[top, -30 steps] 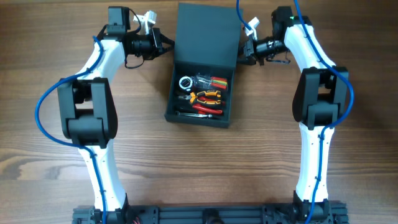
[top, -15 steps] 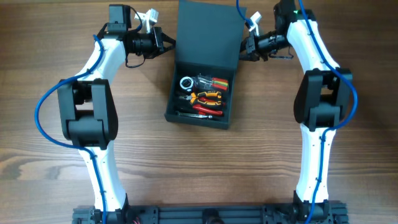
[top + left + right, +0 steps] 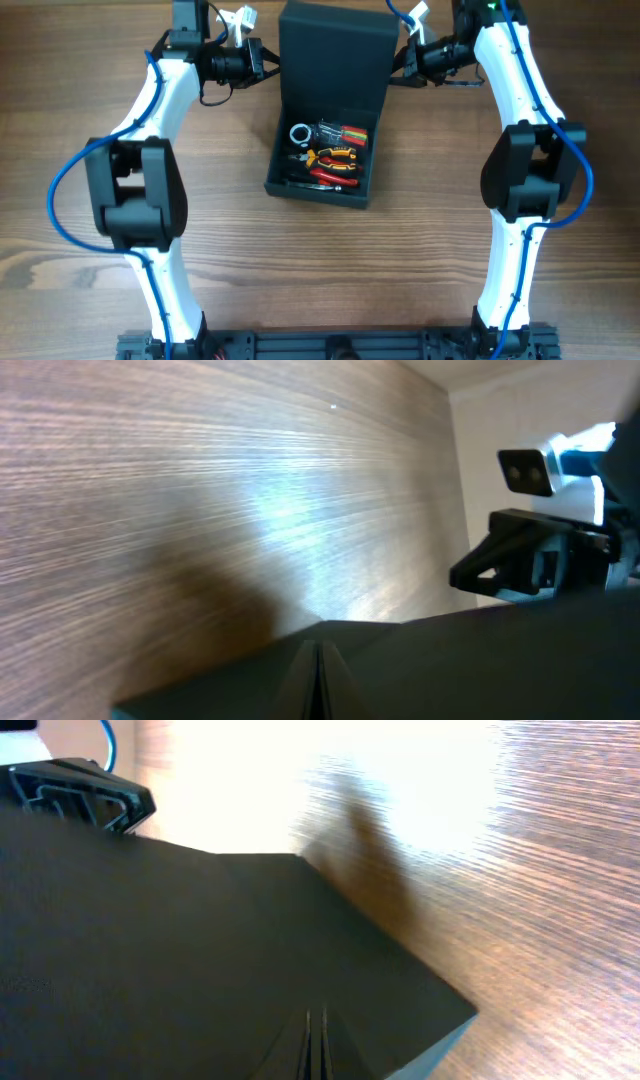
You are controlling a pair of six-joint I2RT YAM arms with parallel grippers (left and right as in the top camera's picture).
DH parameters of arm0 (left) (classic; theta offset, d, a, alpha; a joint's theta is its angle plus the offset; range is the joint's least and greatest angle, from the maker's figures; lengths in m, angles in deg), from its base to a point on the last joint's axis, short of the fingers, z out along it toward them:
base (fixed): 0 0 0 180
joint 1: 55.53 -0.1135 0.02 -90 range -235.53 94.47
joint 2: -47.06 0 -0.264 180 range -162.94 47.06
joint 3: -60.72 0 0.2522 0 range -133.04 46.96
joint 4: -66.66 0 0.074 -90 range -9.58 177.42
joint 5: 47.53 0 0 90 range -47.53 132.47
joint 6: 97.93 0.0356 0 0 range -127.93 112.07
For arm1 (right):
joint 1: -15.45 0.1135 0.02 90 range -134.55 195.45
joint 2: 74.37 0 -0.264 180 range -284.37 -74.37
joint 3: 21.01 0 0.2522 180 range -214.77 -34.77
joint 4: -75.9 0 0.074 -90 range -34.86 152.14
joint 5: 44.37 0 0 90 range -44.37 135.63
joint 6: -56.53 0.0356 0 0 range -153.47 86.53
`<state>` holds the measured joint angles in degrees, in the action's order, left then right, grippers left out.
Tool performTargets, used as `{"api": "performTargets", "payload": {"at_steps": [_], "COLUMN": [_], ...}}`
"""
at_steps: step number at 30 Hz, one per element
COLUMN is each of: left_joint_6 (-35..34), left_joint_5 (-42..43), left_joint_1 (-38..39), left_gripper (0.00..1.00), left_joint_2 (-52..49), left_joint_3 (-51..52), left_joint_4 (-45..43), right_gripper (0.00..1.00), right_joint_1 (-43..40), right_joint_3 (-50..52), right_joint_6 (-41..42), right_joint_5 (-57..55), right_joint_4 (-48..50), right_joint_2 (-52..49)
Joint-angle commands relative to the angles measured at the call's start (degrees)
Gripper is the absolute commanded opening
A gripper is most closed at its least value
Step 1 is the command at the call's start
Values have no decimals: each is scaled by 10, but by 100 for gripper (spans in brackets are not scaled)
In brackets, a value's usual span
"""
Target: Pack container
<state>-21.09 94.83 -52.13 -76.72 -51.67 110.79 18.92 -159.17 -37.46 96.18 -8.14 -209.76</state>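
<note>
sitting at the centre of the wooden table (image 3: pixel 320 270), the container (image 3: pixel 318 190) holds orange-handled pliers (image 3: pixel 332 156) and other hand tools, its flap lid (image 3: pixel 335 50) raised behind. at frame top, left gripper (image 3: pixel 268 62) and right gripper (image 3: pixel 397 62), fingers pressed together, flank the lid's side edges.

The white-and-black jointed left arm (image 3: pixel 138 190) and its matching right arm (image 3: pixel 532 180) stretch far forward, elbows bowed outward, wrists turned inward to face each other. The black two-finger left gripper (image 3: pixel 268 62) and right gripper (image 3: pixel 398 62) both have jaws pressed together, apparently at equal height.
</note>
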Motion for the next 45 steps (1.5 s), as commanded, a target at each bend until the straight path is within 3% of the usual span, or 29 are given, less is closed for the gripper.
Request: {"api": "performTargets", "payload": {"at_steps": [1,4,10,14,18,25,30,33,39,42,45], "left_joint_6": [40,55,58,118,130,124,110,110,110,110,110], "left_joint_5": [-3,-7,-42,-201,-354,-445,-573,-581,-580,-579,-578], "left_joint_1": [10,10,12,29,55,83,89,89,89,97,116], "left_gripper": [4,4,4,4,4,4,4,25,30,22,6], "left_joint_2": [56,77,129,151,155,182,215,230,245,245,245], "left_joint_3": [-12,-12,-12,-12,-12,-12,-12,-12,-12,-12,-12], "left_joint_4": [25,49,190,323,388,387,362,341,335,340,339], "right_gripper": [4,4,4,5,7,11,17,23,29,25,4], "right_joint_1": [4,5,6,5,5,6,9,20,71,116,164], "right_joint_3": [-14,-14,-14,-14,-14,-14,-14,-14,-14,-13,7], "right_joint_6": [-7,-8,-41,-47,-10,76,76,82,103,124,141], "right_joint_5": [14,-5,-82,-176,-254,-434,-442,-442,-441,-441,-447], "right_joint_4": [-10,-25,-134,-175,-166,-137,-124,-127,-168,-200,-194], "right_joint_2": [43,56,90,108,128,197,273,323,394,398,398]}}
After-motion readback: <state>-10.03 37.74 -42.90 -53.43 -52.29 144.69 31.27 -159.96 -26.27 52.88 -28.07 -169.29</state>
